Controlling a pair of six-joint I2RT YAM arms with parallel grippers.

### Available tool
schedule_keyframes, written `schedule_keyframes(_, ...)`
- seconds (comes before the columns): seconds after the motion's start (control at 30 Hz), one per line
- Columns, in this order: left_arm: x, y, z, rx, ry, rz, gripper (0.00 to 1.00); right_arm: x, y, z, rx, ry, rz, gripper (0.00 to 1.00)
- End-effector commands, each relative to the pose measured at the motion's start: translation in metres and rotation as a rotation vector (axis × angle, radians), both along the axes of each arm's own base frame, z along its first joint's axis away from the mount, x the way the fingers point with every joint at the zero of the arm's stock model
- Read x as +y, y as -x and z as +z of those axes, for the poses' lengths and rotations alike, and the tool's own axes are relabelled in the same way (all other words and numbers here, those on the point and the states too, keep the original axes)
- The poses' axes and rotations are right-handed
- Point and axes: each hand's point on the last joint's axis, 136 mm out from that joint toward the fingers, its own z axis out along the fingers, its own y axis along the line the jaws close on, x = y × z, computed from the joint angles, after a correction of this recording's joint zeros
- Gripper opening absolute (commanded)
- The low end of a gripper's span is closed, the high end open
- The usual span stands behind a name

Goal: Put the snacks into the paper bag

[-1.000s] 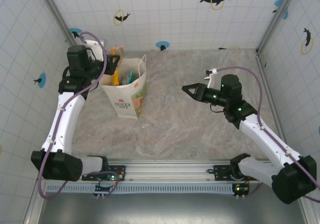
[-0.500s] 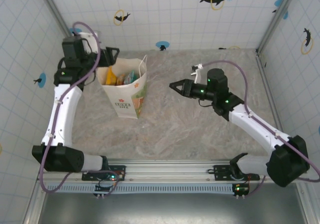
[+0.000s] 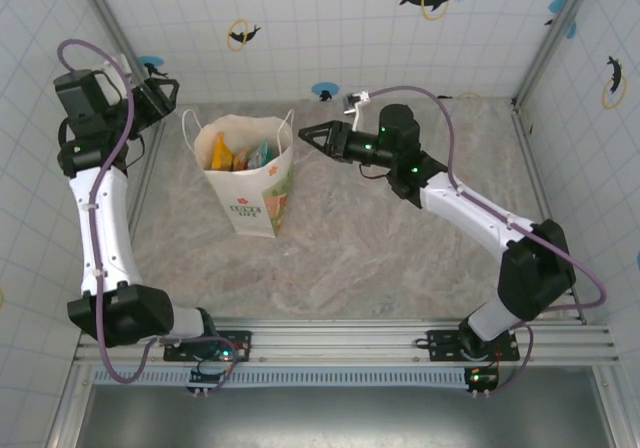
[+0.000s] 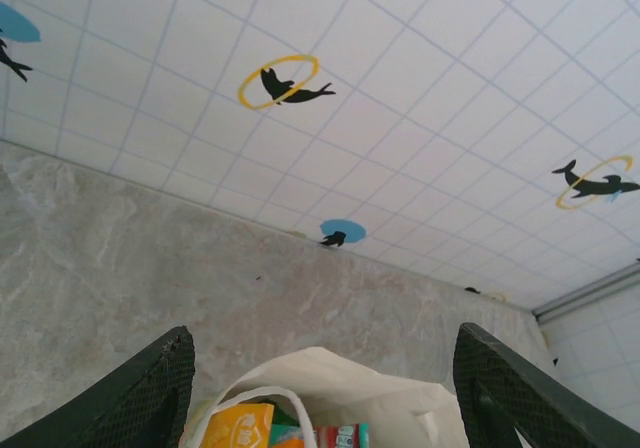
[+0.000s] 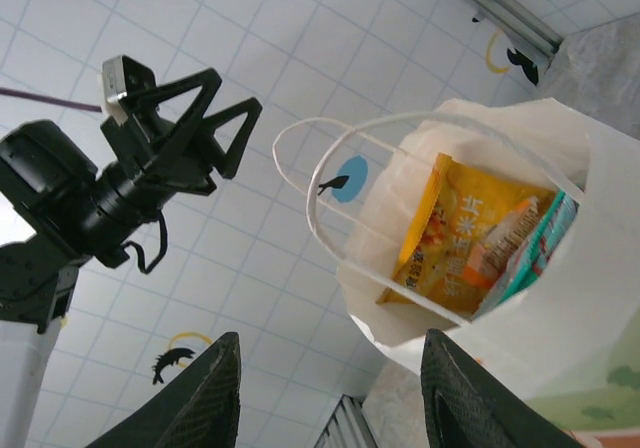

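Note:
The white paper bag (image 3: 255, 183) stands upright on the marbled table, its mouth open, with yellow-orange and green snack packets (image 3: 238, 155) standing inside. My left gripper (image 3: 158, 93) is open and empty, raised to the left of the bag near the back-left wall. In the left wrist view the paper bag's rim (image 4: 330, 383) and a yellow packet (image 4: 238, 428) show low between my open fingers. My right gripper (image 3: 308, 134) is open and empty, just right of the bag's top edge. The right wrist view looks into the paper bag (image 5: 520, 258) at a yellow-orange packet (image 5: 465, 238) beside a green one.
Tiled walls with dolphin stickers close in the table on three sides. A metal corner post (image 3: 545, 33) rises at the back right. The bare marbled tabletop (image 3: 400, 248) stretches to the right and front of the bag. The left arm (image 5: 110, 183) appears beyond the bag in the right wrist view.
My left gripper has pulled up and away to the left from the bag's mouth. My right gripper has swung left across the table to just beside the bag's top.

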Motion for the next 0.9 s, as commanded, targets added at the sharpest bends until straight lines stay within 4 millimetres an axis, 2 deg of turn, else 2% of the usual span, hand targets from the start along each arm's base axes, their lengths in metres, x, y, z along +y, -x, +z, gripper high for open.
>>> schedule_keyframes(0.0, -0.005, 0.012, -0.009, 0.039, 0.066, -0.045, 0.69, 0.006, -0.010, 0.034, -0.058, -0.098, -0.011, 0.50)
schedule_keyframes(0.1, -0.008, 0.014, -0.026, 0.091, 0.092, -0.071, 0.67, 0.012, -0.016, 0.037, -0.053, -0.117, -0.010, 0.50)
schedule_keyframes(0.27, -0.015, 0.017, -0.043, 0.139, 0.120, -0.115, 0.66, 0.023, -0.026, 0.039, -0.045, -0.139, -0.010, 0.50)
schedule_keyframes(0.67, -0.034, 0.013, -0.057, 0.173, 0.218, -0.250, 0.58, 0.043, -0.037, 0.042, -0.025, -0.184, 0.008, 0.50)
schedule_keyframes(0.87, -0.041, 0.011, -0.053, 0.157, 0.265, -0.303, 0.55, 0.049, -0.039, 0.042, -0.018, -0.204, 0.010, 0.50)
